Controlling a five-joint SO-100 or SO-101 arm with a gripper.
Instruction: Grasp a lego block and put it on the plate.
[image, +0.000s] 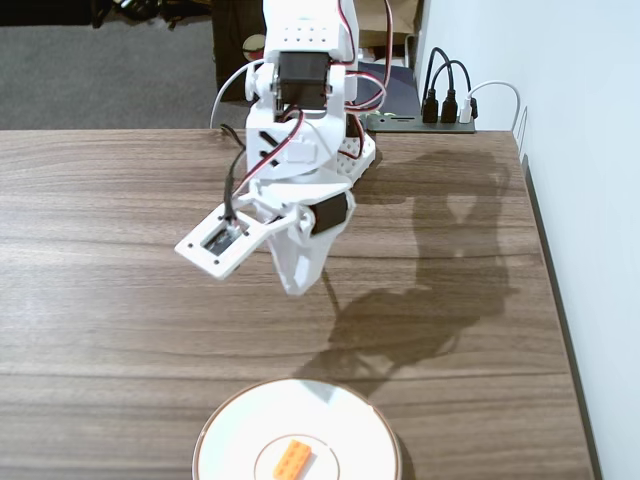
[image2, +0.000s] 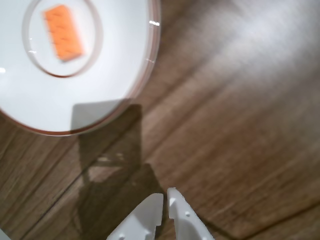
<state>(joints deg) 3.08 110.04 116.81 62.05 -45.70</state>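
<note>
We are looking at a small orange rectangular plastic lego block with two rows of studs, which is lying flat inside the raised inner circle of the large round white plate with its thin dark rim. In the wrist view the same lego block is sitting slightly blurred within that inner ring, and the plate is filling the upper left corner of the picture. We are seeing the white two-finger gripper entering that view from the bottom edge, its fingertips nearly touching with only a thin slit between them and nothing held; it is hanging over bare wood, well apart from the block and just clear of the plate's rim. In the fixed view the white plastic arm is reaching forward from the far side of the dark brown wood-grain table, with the gripper pointing down above the tabletop, short of the plate. The arm is casting a dark shadow across the table to its right in that view.
</note>
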